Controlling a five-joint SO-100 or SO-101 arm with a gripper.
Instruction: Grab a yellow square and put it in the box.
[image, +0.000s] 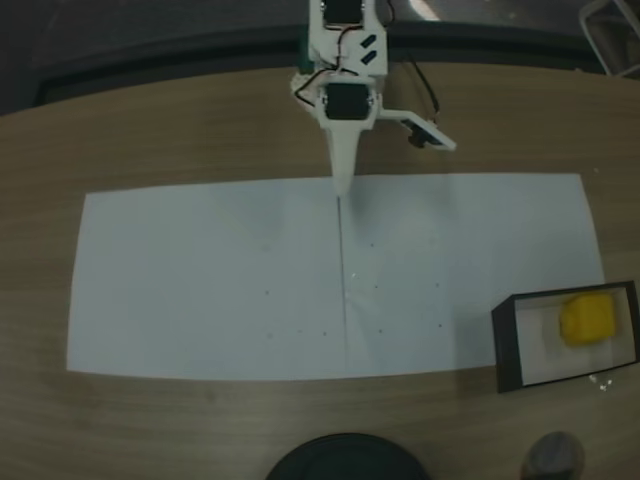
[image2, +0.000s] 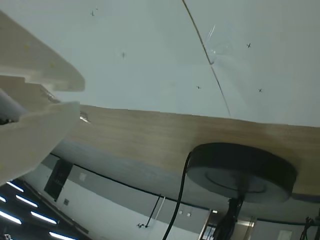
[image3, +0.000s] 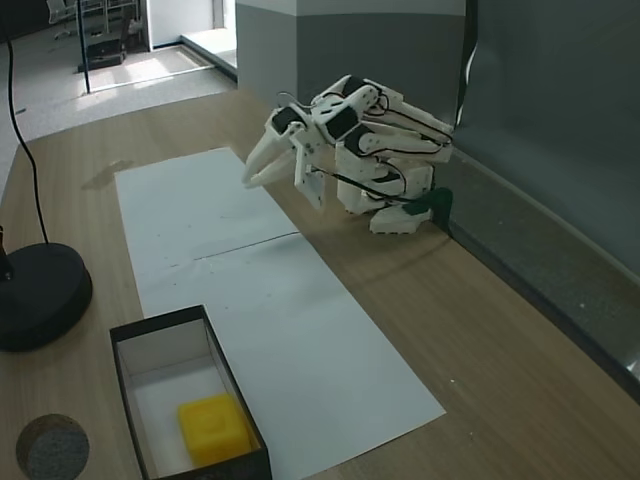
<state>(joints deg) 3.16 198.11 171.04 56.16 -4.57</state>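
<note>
Yellow square (image3: 213, 428) already sits in the box (image3: 232, 385) at lower left, so little can go wrong unless the closed, empty tool (image3: 248, 182) swings back and knocks it.

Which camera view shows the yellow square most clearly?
The angled fixed view: the yellow square sits large inside the box, top and sides visible. The top-down fixed view shows it smaller, near the picture's edge.

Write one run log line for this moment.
square: inside box | claw: empty, folded back near base | task: looks done
</note>
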